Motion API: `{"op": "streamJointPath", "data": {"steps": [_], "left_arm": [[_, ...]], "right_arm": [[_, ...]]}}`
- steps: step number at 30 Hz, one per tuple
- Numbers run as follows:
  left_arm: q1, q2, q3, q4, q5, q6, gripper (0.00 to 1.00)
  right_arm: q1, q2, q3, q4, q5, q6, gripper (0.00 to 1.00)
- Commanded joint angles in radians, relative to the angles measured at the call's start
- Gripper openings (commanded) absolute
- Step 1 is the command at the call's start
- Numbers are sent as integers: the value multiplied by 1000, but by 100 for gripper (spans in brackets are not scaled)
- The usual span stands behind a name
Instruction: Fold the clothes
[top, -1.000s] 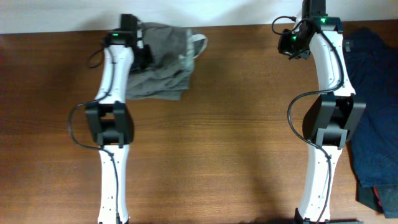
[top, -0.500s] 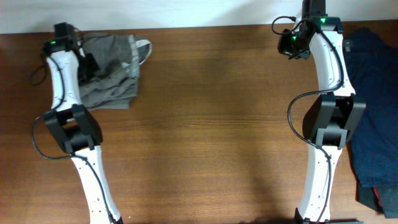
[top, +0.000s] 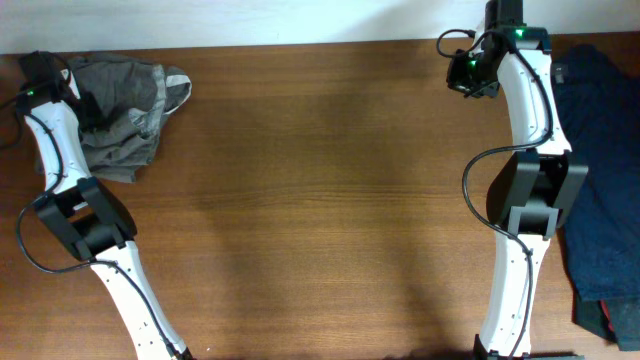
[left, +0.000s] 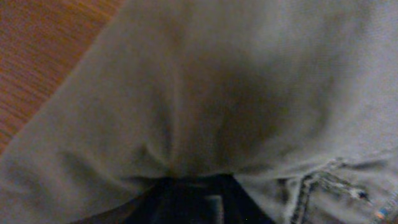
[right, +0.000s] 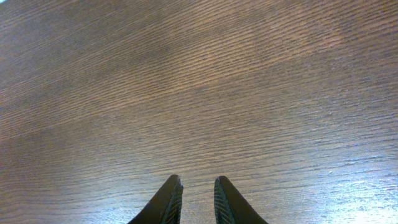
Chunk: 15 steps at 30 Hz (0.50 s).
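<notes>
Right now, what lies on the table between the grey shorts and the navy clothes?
In the overhead view, only bare wooden table and the right arm lie between the shorts and the navy clothes.

No writing, label, brand, number or sign could be read in any view. The olive-grey shorts (top: 128, 105) showed only blurred stitching up close, and the navy garments (top: 603, 150) and wooden table (top: 340, 200) bore nothing legible.

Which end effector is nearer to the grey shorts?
Left. The left end effector is on the grey shorts at the far left of the table; the right end effector hovers over bare wood far to the right.
</notes>
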Motion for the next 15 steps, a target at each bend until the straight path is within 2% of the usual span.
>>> {"op": "streamJointPath", "data": {"steps": [1,3,6,10,13,15], "left_arm": [[-5,39,-12,27,-26,31,33],[-11,38,13,10,-26,31,46],[-32,38,148,-113,-26,25,55],[-61,38,344,-298,-25,-63,62],[-85,38,402,-370,-20,-120,63],[-104,38,401,-389,41,-147,63]], "right_arm": [[6,-53,23,-9,-22,2,23],[6,-53,23,-16,-33,2,23],[6,-53,23,-21,-39,2,23],[6,-53,23,-21,-40,2,23],[6,-53,23,-21,-39,2,23],[7,-53,23,-21,-39,2,24]]}}
